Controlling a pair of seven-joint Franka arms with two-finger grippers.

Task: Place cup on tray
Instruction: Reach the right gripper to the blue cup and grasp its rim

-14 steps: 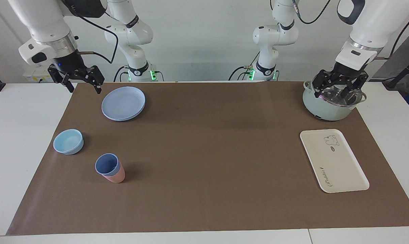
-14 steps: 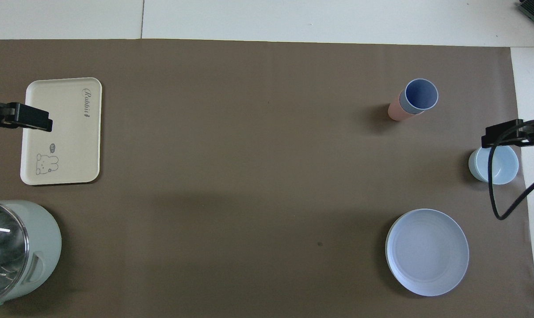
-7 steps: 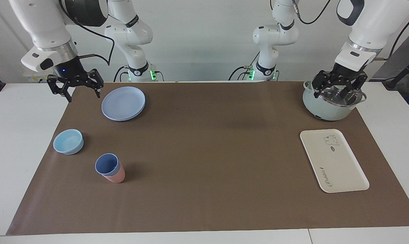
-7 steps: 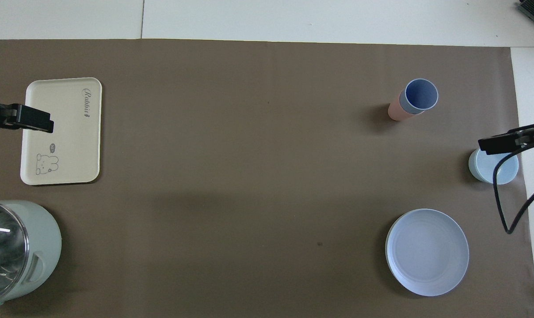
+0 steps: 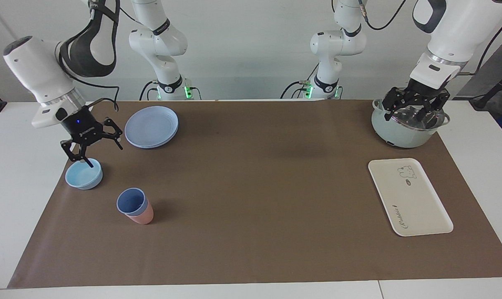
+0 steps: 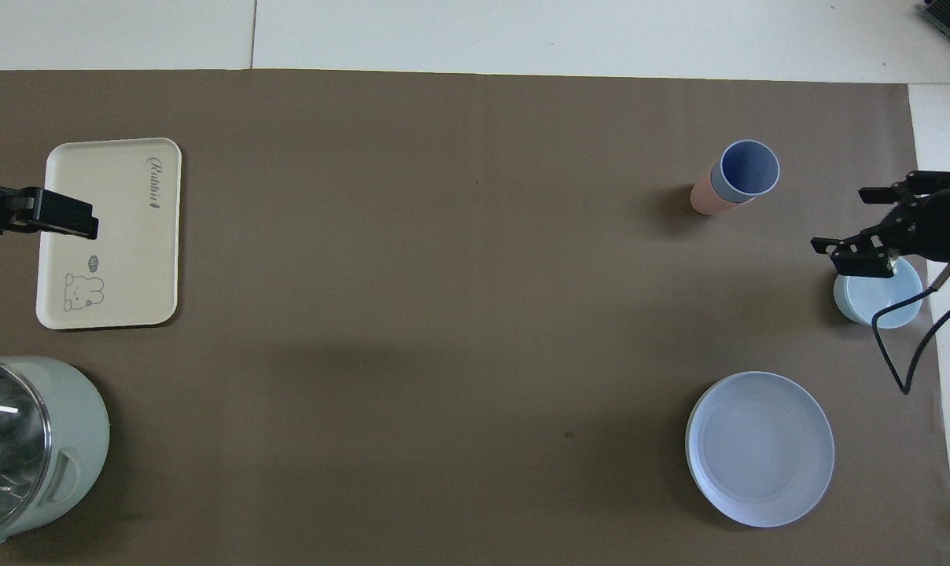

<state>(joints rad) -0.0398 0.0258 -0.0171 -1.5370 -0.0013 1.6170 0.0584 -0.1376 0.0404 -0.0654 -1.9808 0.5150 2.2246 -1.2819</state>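
The periwinkle-blue cup (image 5: 130, 201) stands upright, nested inside a pink cup (image 5: 144, 217), toward the right arm's end of the table; it also shows in the overhead view (image 6: 749, 168). The cream-white tray (image 5: 409, 198) lies bare toward the left arm's end, also in the overhead view (image 6: 121, 236). My right gripper (image 5: 100, 155) is open and empty, high over the light blue bowl (image 5: 84, 175), apart from the cup. My left gripper (image 5: 413, 116) is open and empty over the tray and waits.
A round blue plate (image 5: 151, 126) lies nearer to the robots than the bowl and cups. The pale green pot with a glass lid stands nearer to the robots than the tray. A brown mat (image 5: 259, 187) covers the table.
My right gripper has come down and away from the robots, still over the light blue bowl. The left arm has barely moved. Cup and tray are unmoved.
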